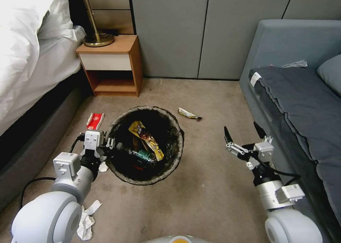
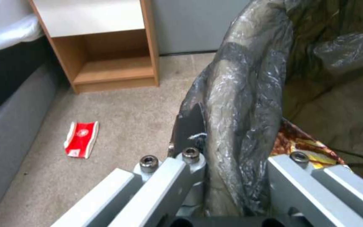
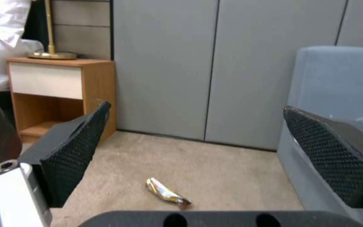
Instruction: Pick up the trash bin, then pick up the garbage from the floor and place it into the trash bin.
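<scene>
1. Left tool (image 1: 108, 144) is clamped on the near-left rim of the round dark plastic trash bin w/ dark bag liner (image 1: 177, 143); in the left wrist view the liner-wrapped rim (image 2: 236, 126) runs between its fingers.
2. Inside the bin: clear plastic bottle w/ green label (image 1: 140, 154) and a yellow snack wrapper (image 1: 147, 136).
3. Right tool (image 1: 243, 134) hangs spread wide and empty, beside the grey sofa (image 1: 295, 104), well apart from the bin.
4. Litter on the beige carpet floor (image 1: 209, 186): crumpled yellow foil wrapper (image 1: 189, 114) beyond the bin, toward the wall; red-and-white paper pack (image 1: 95, 120) just beside the bin's left side; white crumpled paper (image 1: 86, 220) near the left arm.
5. Key relation: the foil wrapper lies ahead of the right tool and to its left, low between its fingers in the right wrist view (image 3: 167, 193). Long axis runs diagonal, so probably wants wrist turn. Right arm is free and nearer, so likely the next pick.
</scene>
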`<state>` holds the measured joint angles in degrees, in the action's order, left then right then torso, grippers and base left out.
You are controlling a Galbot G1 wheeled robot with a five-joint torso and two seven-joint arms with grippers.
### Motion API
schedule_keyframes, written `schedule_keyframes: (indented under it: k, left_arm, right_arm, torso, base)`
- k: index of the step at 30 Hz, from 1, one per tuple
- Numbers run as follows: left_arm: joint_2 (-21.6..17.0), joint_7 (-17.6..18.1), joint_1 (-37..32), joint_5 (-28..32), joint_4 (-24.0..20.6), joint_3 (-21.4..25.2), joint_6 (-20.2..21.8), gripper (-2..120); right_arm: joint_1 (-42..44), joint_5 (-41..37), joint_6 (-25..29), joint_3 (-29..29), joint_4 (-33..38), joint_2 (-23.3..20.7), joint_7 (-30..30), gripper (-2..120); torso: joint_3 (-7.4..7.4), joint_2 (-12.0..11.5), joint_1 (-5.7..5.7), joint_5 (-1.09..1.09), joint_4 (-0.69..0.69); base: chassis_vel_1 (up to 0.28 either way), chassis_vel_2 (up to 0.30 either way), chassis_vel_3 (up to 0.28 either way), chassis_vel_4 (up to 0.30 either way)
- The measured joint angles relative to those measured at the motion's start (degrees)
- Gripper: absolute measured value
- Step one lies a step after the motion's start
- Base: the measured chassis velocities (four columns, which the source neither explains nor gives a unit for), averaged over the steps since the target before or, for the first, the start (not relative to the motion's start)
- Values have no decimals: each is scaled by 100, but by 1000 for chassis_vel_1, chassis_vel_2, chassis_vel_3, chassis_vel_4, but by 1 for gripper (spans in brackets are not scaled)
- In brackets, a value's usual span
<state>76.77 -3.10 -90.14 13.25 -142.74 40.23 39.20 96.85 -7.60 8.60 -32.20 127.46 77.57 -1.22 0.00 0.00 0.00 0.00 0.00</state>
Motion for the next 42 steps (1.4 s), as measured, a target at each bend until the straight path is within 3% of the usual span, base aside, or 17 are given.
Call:
schedule_keyframes:
  k: [23,42]
  left_arm:
    - [28,2,-82,-62,-27,8,-4,1]
    - [44,5,-127,-73,-50,30,-4,1]
  right_arm:
    - [165,28,257,50,-165,-48,174,100]
    - [163,15,289,64,-170,-74,161,100]
  torso:
    - [0,0,1,0,0]
    - [1,0,0,0,-1]
  base:
    - [0,0,0,0]
    - [-78,67,70,-78]
